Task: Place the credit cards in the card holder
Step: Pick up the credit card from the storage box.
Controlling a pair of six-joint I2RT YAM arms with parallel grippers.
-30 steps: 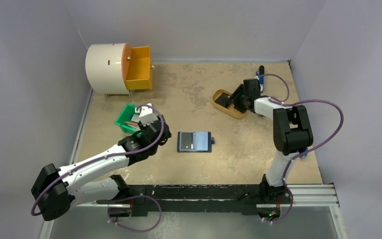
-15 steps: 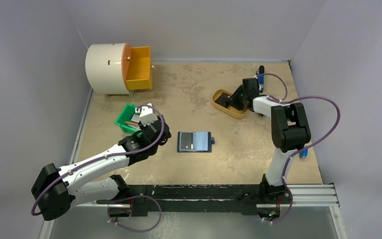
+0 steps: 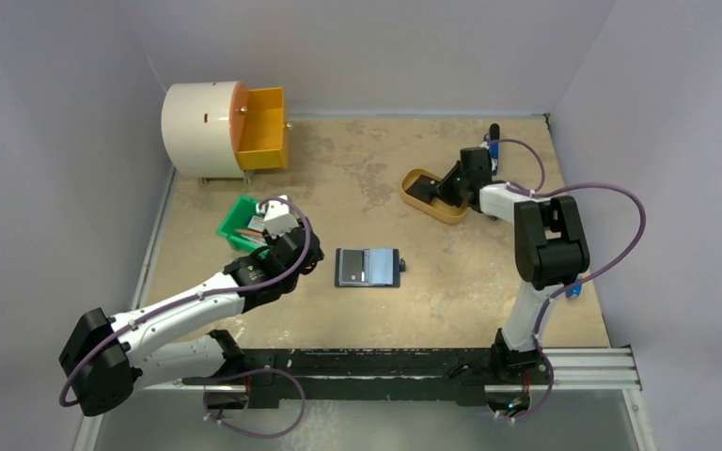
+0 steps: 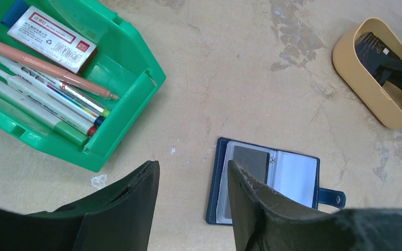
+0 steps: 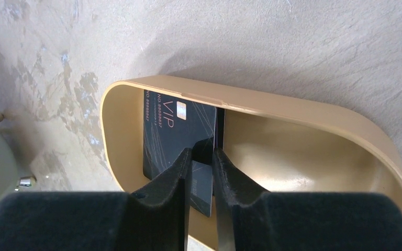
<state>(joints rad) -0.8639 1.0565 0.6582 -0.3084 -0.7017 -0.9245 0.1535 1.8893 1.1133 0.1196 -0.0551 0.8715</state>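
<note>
The card holder (image 3: 368, 267) lies opened flat near the middle of the counter (image 3: 367, 169), a little toward 6 o'clock. Its snap tab with the light stud sticks out on the 3 o'clock side, and a dark rectangle shows in the clear pocket of its 9 o'clock leaf. The left tool (image 4: 192, 167) hangs over the bare counter just at 9 o'clock of the holder. Its two fingers are well apart with nothing between them, and in the wrist view one finger overlaps the holder's edge. Beyond it, at about 10 o'clock of the holder, stands a green bin (image 4: 136, 94) holding pens (image 4: 47, 99) and a small white box (image 4: 52, 37). At about 1 o'clock of the holder, well apart from it, sits the mustard tray (image 5: 293, 107). The credit cards (image 5: 170, 130) lie in its one end, dark, the top one lettered VIP. The right tool (image 5: 203, 152) reaches down into that tray, its fingers drawn near each other with only a narrow slot left, and a strip of card shows through the slot. Whether the pads actually pinch a card cannot be told from these views. A white drum (image 3: 202, 127) with an open orange drawer (image 3: 261, 127) stands in the 11 o'clock corner.
</note>
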